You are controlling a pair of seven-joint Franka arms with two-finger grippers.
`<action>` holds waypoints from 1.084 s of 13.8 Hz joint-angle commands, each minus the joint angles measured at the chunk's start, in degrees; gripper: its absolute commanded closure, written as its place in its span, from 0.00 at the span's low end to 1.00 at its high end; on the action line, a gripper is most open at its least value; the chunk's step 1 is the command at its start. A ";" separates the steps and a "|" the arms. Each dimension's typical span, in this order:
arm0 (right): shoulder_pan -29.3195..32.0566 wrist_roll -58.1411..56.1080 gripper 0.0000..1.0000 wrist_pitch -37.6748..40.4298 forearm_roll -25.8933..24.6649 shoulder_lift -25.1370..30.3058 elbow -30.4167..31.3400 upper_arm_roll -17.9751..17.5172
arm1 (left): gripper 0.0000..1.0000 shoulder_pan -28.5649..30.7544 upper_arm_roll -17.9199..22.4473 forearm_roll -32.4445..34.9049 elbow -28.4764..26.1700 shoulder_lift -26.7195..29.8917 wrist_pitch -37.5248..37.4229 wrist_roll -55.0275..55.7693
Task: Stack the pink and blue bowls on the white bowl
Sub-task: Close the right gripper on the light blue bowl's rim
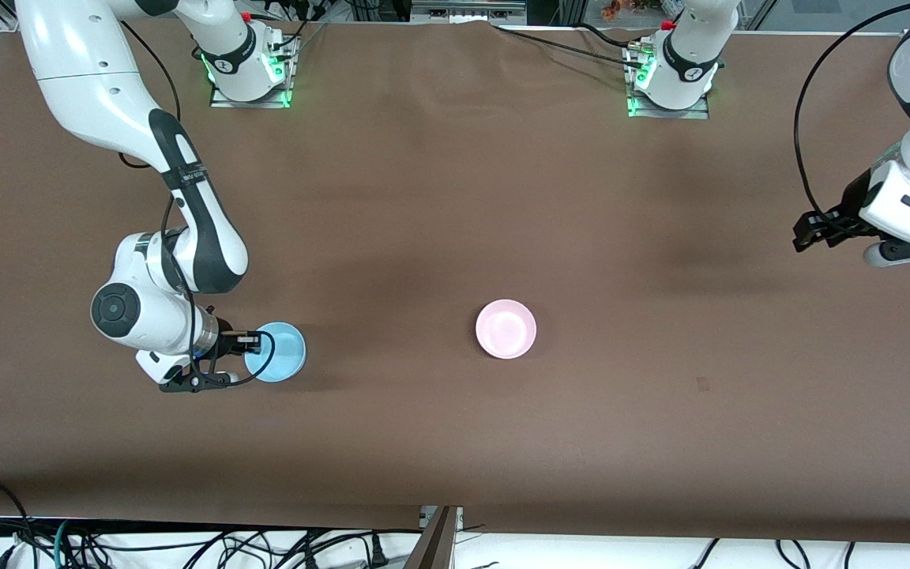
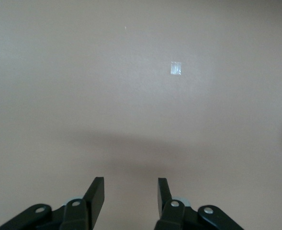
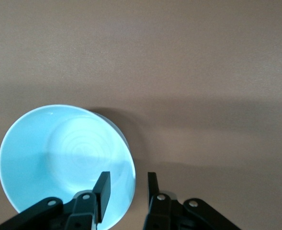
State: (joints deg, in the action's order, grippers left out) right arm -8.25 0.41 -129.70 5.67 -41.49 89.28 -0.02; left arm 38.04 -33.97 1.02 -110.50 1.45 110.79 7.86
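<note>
Your right tool (image 1: 248, 341) sits at the light blue bowl (image 1: 280, 352), fingers (image 3: 102, 188) astride its rim with a gap, seemingly not yet gripping. The pink bowl (image 1: 506, 329) rests mid-table (image 1: 423, 197). Your left tool (image 1: 806, 233) hovers partly open, holding nothing.

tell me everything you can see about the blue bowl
The blue bowl is small, round and shallow, light sky blue, smooth like plastic, with faint rings on its inner floor. It sits upright and empty on the brown table toward the right arm's end, slightly nearer the front camera than the pink bowl. The right gripper straddles its rim, one finger inside and one outside, not yet shut on it.
</note>
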 commanded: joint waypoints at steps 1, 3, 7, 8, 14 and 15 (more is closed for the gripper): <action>-0.01 0.65 0.67 -0.29 0.92 -0.87 -0.86 -0.07 | 0.46 2.12 -0.31 -1.64 2.22 -0.48 -0.13 -1.80; -0.01 0.65 0.76 -0.29 1.35 -0.87 -0.86 -0.07 | 0.44 2.13 -0.31 -1.64 2.57 -0.57 -0.13 -1.45; -0.10 0.65 0.99 -0.20 2.94 -0.78 -1.03 -0.07 | 0.44 2.13 -0.31 -1.90 2.83 -1.53 -0.04 -1.27; -0.10 1.78 0.99 -0.20 2.85 -0.78 -1.21 -0.07 | 0.43 2.13 -0.31 -1.90 3.53 -1.97 -0.04 -1.27; -3.96 18.34 0.99 6.11 2.85 0.45 -6.81 -4.53 | 0.43 -15.90 15.69 -1.81 4.07 -2.51 -0.48 -1.27; -4.83 23.97 0.99 7.17 2.77 0.45 -8.75 -6.38 | 0.43 -23.72 23.43 -1.81 3.81 -2.07 -0.66 -1.27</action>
State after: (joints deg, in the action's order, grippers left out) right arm -11.70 15.61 -126.16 8.11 -41.50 84.45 -3.51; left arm 27.25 -22.99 0.82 -107.38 -1.06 111.00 7.66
